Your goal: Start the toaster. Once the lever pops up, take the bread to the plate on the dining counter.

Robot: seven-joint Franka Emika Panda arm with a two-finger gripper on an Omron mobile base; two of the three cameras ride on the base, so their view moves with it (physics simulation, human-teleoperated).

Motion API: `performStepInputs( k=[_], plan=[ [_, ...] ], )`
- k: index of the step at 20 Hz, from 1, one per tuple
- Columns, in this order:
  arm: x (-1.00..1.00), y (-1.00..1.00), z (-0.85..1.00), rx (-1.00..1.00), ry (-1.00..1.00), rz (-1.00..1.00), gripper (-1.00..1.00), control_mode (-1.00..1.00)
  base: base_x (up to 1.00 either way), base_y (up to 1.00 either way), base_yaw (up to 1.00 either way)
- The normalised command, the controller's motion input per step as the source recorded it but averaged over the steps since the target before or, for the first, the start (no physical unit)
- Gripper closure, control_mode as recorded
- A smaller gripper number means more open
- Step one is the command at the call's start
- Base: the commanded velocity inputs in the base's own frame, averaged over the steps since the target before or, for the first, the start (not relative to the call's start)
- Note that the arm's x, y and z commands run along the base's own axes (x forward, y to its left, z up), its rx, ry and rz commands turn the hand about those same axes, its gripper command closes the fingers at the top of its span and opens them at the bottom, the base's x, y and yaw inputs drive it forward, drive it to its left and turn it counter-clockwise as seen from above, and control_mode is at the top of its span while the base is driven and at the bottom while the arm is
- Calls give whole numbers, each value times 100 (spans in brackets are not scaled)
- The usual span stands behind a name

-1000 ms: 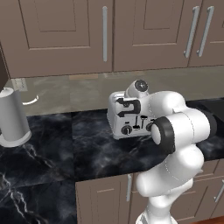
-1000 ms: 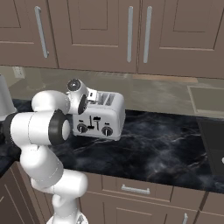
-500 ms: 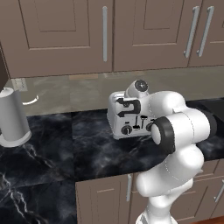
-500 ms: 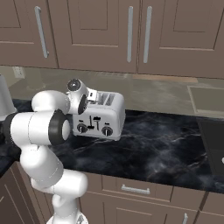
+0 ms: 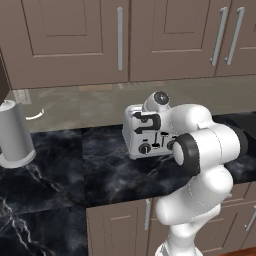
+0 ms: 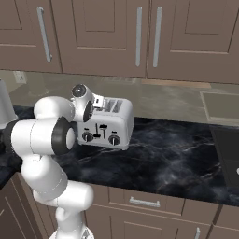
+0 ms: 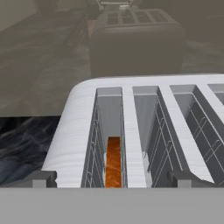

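Nothing has shifted in the past second: your gripper (image 7: 113, 179) stays spread wide, holding nothing, above the toaster (image 6: 106, 127); bread (image 7: 113, 161) sits in its slot

Glossy black marble counter (image 5: 60, 175)

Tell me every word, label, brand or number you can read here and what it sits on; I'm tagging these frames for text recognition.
No readable text in any view.
The toaster: its front carries two knobs and sliders, with no lettering or brand legible.
The grey canister: plain, with no label.
The cabinet doors: plain panels with handles, with no signs.
The bread in the slot: unmarked.
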Motion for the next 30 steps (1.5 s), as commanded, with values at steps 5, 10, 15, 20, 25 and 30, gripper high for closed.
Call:
performStepInputs(
  k=[5, 10, 15, 20, 25, 30],
  plan=[
    [0, 0, 0, 0, 0, 0, -100, -100, 0, 0, 0],
    [0, 0, 0, 0, 0, 0, -100, -100, 0, 0, 0],
    [0, 0, 0, 0, 0, 0, -100, -100, 0, 0, 0],
    [0, 0, 0, 0, 0, 0, -100, -100, 0, 0, 0],
    [0, 0, 0, 0, 0, 0, -100, -100, 0, 0, 0],
    [0, 0, 0, 0, 0, 0, -100, -100, 0, 0, 0]
  ],
)
